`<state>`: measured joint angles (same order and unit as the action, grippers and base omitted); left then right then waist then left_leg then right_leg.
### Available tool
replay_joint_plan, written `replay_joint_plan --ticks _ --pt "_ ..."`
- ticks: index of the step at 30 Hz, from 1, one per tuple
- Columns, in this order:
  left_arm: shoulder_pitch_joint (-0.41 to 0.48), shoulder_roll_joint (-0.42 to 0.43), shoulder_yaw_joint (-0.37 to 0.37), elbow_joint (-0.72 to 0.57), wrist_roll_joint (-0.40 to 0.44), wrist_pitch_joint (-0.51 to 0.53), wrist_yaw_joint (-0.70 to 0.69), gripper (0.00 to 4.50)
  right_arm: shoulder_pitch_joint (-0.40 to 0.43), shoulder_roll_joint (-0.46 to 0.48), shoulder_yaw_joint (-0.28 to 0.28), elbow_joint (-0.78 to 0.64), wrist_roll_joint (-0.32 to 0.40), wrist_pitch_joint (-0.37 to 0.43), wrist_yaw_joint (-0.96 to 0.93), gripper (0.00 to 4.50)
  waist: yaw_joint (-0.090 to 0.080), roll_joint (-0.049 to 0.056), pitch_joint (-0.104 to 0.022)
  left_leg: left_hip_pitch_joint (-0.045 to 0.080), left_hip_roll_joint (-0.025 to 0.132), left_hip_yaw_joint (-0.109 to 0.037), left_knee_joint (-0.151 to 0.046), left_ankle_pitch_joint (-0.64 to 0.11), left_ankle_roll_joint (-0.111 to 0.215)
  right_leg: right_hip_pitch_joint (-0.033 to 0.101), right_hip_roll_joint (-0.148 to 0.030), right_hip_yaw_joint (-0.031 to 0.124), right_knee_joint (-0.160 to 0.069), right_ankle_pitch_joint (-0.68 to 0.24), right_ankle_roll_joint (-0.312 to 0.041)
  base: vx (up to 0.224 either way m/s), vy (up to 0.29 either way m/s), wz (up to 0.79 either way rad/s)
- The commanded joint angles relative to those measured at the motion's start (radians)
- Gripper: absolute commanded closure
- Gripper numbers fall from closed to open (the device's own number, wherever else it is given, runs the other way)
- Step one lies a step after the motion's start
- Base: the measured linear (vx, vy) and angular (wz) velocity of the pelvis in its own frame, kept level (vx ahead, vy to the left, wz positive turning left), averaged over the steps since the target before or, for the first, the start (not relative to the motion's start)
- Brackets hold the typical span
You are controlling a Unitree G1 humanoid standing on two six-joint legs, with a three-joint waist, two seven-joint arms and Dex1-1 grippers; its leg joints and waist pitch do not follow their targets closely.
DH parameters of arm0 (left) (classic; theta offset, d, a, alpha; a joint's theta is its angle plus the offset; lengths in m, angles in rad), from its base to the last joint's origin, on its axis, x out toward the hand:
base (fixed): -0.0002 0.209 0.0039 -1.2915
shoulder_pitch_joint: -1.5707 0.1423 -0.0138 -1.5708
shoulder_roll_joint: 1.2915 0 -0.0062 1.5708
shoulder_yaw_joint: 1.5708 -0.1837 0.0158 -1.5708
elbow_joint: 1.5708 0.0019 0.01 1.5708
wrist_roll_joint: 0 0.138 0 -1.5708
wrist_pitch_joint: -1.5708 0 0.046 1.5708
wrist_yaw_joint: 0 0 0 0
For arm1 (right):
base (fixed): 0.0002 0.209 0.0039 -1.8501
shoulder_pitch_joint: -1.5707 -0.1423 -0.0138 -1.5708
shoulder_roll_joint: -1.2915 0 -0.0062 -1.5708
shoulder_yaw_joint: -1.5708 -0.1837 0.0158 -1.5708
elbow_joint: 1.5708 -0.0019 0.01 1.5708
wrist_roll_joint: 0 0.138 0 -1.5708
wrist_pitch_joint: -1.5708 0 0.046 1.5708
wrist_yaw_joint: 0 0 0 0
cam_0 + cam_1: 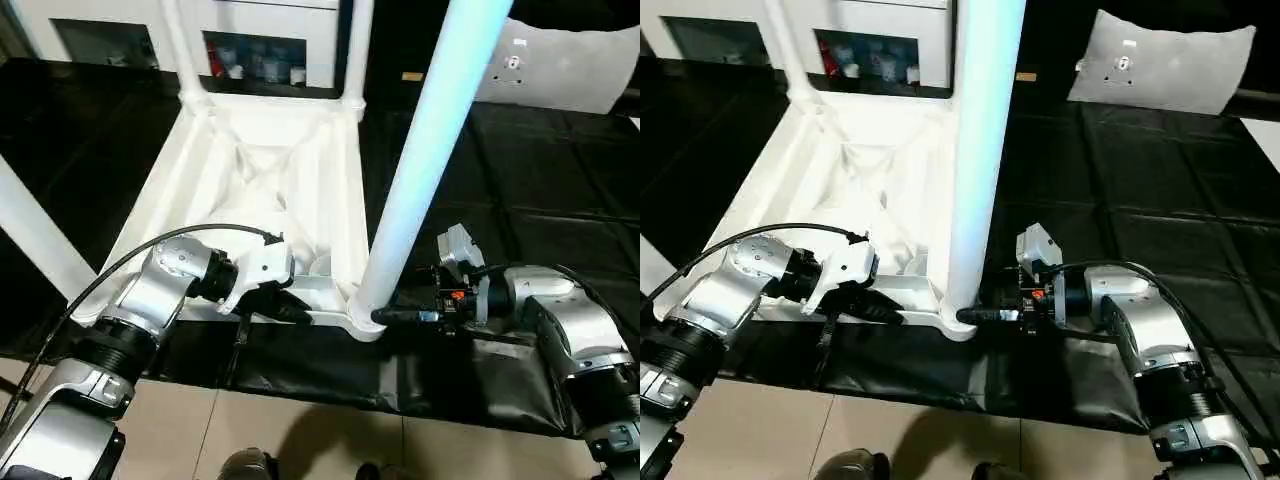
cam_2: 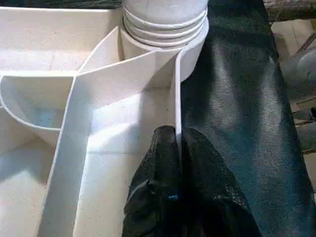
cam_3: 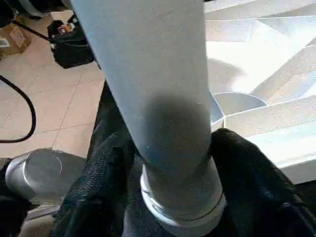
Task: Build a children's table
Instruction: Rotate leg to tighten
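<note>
Upturned white table top (image 1: 255, 170) on black workbench (image 1: 520, 180); left gripper (image 2: 177, 140) pinching near rim, right gripper (image 3: 173, 168) clasping near-right corner leg (image 1: 420, 170); risks cross-threading if leg tilts

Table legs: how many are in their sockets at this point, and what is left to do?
Done: two far legs and a left leg stand from the upturned top. In hand: the right gripper clasps the near-right leg at its socket, threads visible, while the left gripper pinches the top's rim. Left: seating it, turning the table upright.
</note>
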<state>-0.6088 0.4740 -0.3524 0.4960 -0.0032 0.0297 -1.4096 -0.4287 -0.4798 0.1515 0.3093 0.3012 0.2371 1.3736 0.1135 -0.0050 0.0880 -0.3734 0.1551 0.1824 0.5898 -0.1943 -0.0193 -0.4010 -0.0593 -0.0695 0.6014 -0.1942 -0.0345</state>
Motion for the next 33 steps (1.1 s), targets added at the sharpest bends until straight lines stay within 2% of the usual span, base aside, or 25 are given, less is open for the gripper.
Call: replay_joint_plan --ticks 1,4,5,9,10,11,14,15,16,18,19,20,21,22,23,24,25,26,27,28,29,30,31,32,33 --pt "0.009 -0.003 -0.031 -0.014 0.005 -0.012 -0.019 4.50 -0.006 -0.003 0.021 0.003 0.004 -0.008 0.033 2.19 -0.002 -0.008 -0.070 0.017 0.090 -0.027 -0.062 -0.063 0.112 0.052 -0.110 0.059 -0.052 -0.076 -0.267 0.000 0.000 0.00" --pt "0.009 -0.003 -0.030 -0.013 0.006 -0.013 -0.016 4.50 -0.010 -0.002 0.024 0.011 0.002 -0.013 0.037 2.46 -0.003 -0.009 -0.070 0.016 0.091 -0.027 -0.062 -0.065 0.108 0.053 -0.110 0.059 -0.051 -0.079 -0.265 0.000 0.000 0.00" --pt "0.010 -0.003 -0.028 -0.015 0.009 -0.009 -0.008 4.50 -0.005 0.000 0.028 0.003 0.001 -0.010 0.036 2.49 -0.001 -0.005 -0.071 0.017 0.091 -0.028 -0.062 -0.063 0.108 0.053 -0.110 0.059 -0.050 -0.075 -0.265 0.000 0.000 0.00" --pt "0.016 -0.006 -0.020 -0.023 0.006 0.007 0.006 4.50 0.012 0.006 0.028 -0.026 0.013 0.020 0.026 2.57 -0.001 -0.005 -0.072 0.017 0.091 -0.028 -0.061 -0.055 0.111 0.054 -0.109 0.059 -0.048 -0.051 -0.271 0.000 0.000 0.00" --pt "0.024 -0.017 -0.010 -0.041 -0.007 0.037 0.019 4.50 0.036 0.015 0.023 -0.068 0.041 0.074 0.007 2.57 0.002 -0.005 -0.072 0.017 0.092 -0.028 -0.062 -0.047 0.113 0.055 -0.108 0.060 -0.047 -0.042 -0.270 0.000 0.000 0.00" --pt "0.032 -0.030 -0.002 -0.057 -0.015 0.063 0.040 4.50 0.062 0.028 0.026 -0.107 0.052 0.114 -0.029 2.57 0.000 -0.009 -0.073 0.017 0.093 -0.028 -0.061 -0.041 0.116 0.056 -0.109 0.059 -0.045 -0.036 -0.272 0.000 0.000 0.00" --pt "0.036 -0.058 0.005 -0.071 -0.012 0.109 0.094 4.50 0.095 0.073 0.032 -0.147 0.034 0.136 -0.129 2.57 0.000 -0.008 -0.070 0.018 0.092 -0.028 -0.064 -0.065 0.103 0.052 -0.110 0.059 -0.052 -0.087 -0.261 0.000 0.000 0.00" --pt "0.036 -0.068 0.007 -0.072 -0.009 0.123 0.114 4.50 0.102 0.090 0.035 -0.155 0.024 0.140 -0.164 2.57 -0.004 -0.007 -0.063 0.017 0.090 -0.029 -0.069 -0.103 0.084 0.049 -0.111 0.060 -0.062 -0.154 -0.249 0.000 0.000 0.00" --pt "0.033 -0.084 0.008 -0.072 0.002 0.160 0.150 4.50 0.106 0.124 0.037 -0.154 -0.002 0.138 -0.231 2.57 -0.009 -0.010 -0.057 0.020 0.088 -0.030 -0.073 -0.159 0.057 0.048 -0.115 0.063 -0.075 -0.262 -0.225 0.000 0.000 0.00" --pt "0.026 -0.121 0.018 -0.071 0.011 0.220 0.218 4.50 0.104 0.191 0.030 -0.146 -0.033 0.153 -0.350 2.57 -0.013 -0.009 -0.050 0.025 0.086 -0.033 -0.077 -0.211 0.028 0.043 -0.118 0.064 -0.088 -0.380 -0.197 -0.028 -0.005 -0.02" --pt "0.019 -0.153 0.029 -0.071 0.007 0.260 0.263 4.50 0.101 0.247 0.018 -0.140 -0.034 0.174 -0.428 2.58 -0.025 -0.008 -0.042 0.031 0.082 -0.042 -0.083 -0.287 -0.011 0.040 -0.120 0.062 -0.103 -0.552 -0.148 -0.055 -0.009 -0.03" --pt "0.012 -0.182 0.035 -0.070 0.008 0.285 0.302 4.50 0.096 0.302 0.005 -0.137 -0.032 0.196 -0.500 2.59 -0.031 -0.008 -0.039 0.032 0.080 -0.047 -0.085 -0.313 -0.021 0.038 -0.120 0.058 -0.109 -0.608 -0.129 -0.062 0.001 -0.11" --pt "0.003 -0.209 0.041 -0.062 0.014 0.302 0.344 4.50 0.091 0.350 -0.002 -0.133 -0.035 0.215 -0.562 2.60 -0.044 -0.010 -0.035 0.032 0.076 -0.055 -0.086 -0.356 -0.038 0.037 -0.123 0.051 -0.120 -0.701 -0.088 -0.058 0.016 -0.16" --pt "-0.005 -0.231 0.046 -0.056 0.019 0.316 0.377 4.50 0.088 0.386 -0.003 -0.133 -0.043 0.230 -0.612 2.60 -0.056 -0.010 -0.039 0.034 0.075 -0.061 -0.088 -0.381 -0.051 0.038 -0.123 0.046 -0.127 -0.732 -0.060 -0.058 0.016 -0.16" --pt "-0.015 -0.255 0.052 -0.045 0.025 0.330 0.414 4.50 0.080 0.425 -0.003 -0.123 -0.062 0.236 -0.676 2.60 -0.059 -0.004 -0.043 0.036 0.076 -0.064 -0.088 -0.388 -0.054 0.039 -0.125 0.044 -0.127 -0.719 -0.058 0.000 0.000 0.00" --pt "-0.024 -0.271 0.058 -0.033 0.031 0.334 0.445 4.50 0.073 0.448 -0.004 -0.113 -0.075 0.238 -0.715 2.60 -0.066 -0.005 -0.043 0.034 0.077 -0.065 -0.091 -0.390 -0.053 0.039 -0.122 0.044 -0.128 -0.697 -0.060 0.000 0.000 0.00" --pt "-0.051 -0.313 0.077 -0.004 0.039 0.348 0.519 4.50 0.049 0.511 -0.009 -0.078 -0.103 0.239 -0.817 2.60 -0.076 -0.002 -0.046 0.026 0.077 -0.066 -0.096 -0.380 -0.046 0.044 -0.119 0.043 -0.125 -0.627 -0.069 0.000 0.000 0.00" --pt "-0.056 -0.321 0.080 0.002 0.040 0.352 0.532 4.50 0.044 0.523 -0.011 -0.070 -0.107 0.237 -0.836 2.60 -0.081 -0.001 -0.046 0.031 0.078 -0.064 -0.095 -0.385 -0.048 0.038 -0.118 0.045 -0.126 -0.610 -0.079 0.000 0.000 0.00" --pt "-0.069 -0.339 0.091 0.015 0.045 0.353 0.573 4.50 0.031 0.547 -0.013 -0.051 -0.116 0.231 -0.872 2.60 -0.084 -0.001 -0.045 0.032 0.077 -0.066 -0.095 -0.393 -0.048 0.038 -0.119 0.043 -0.126 -0.602 -0.083 0.000 0.000 0.00" --pt "-0.080 -0.359 0.103 0.022 0.045 0.364 0.610 4.50 0.017 0.577 -0.020 -0.031 -0.125 0.228 -0.920 2.60 -0.090 0.002 -0.048 0.025 0.080 -0.068 -0.099 -0.385 -0.049 0.047 -0.119 0.042 -0.121 -0.543 -0.096 0.000 0.000 0.00" --pt "-0.087 -0.372 0.110 0.026 0.046 0.372 0.632 4.50 0.009 0.596 -0.025 -0.020 -0.132 0.226 -0.950 2.60 -0.090 0.002 -0.049 0.024 0.081 -0.067 -0.100 -0.379 -0.048 0.048 -0.119 0.043 -0.120 -0.516 -0.101 0.000 0.000 0.00" --pt "-0.095 -0.386 0.117 0.030 0.055 0.378 0.664 4.50 -0.009 0.625 -0.039 0.003 -0.146 0.222 -1.004 2.60 -0.091 0.005 -0.048 0.026 0.081 -0.066 -0.101 -0.379 -0.048 0.044 -0.118 0.046 -0.118 -0.495 -0.109 0.000 0.000 0.00" --pt "-0.100 -0.395 0.121 0.032 0.062 0.382 0.681 4.50 -0.021 0.644 -0.049 0.017 -0.156 0.219 -1.039 2.60 -0.093 0.003 -0.047 0.031 0.080 -0.061 -0.099 -0.386 -0.047 0.038 -0.117 0.050 -0.119 -0.470 -0.123 0.000 0.000 0.00" --pt "-0.104 -0.399 0.119 0.034 0.067 0.383 0.683 4.50 -0.033 0.657 -0.057 0.030 -0.153 0.211 -1.047 2.60 -0.091 0.000 -0.051 0.032 0.079 -0.058 -0.097 -0.361 -0.042 0.040 -0.119 0.053 -0.114 -0.428 -0.139 0.000 0.000 0.00" --pt "-0.107 -0.403 0.118 0.032 0.072 0.387 0.687 4.50 -0.040 0.667 -0.060 0.035 -0.161 0.203 -1.057 2.25 -0.090 0.001 -0.053 0.027 0.079 -0.054 -0.096 -0.320 -0.030 0.046 -0.119 0.056 -0.110 -0.380 -0.151 0.000 0.000 0.00"
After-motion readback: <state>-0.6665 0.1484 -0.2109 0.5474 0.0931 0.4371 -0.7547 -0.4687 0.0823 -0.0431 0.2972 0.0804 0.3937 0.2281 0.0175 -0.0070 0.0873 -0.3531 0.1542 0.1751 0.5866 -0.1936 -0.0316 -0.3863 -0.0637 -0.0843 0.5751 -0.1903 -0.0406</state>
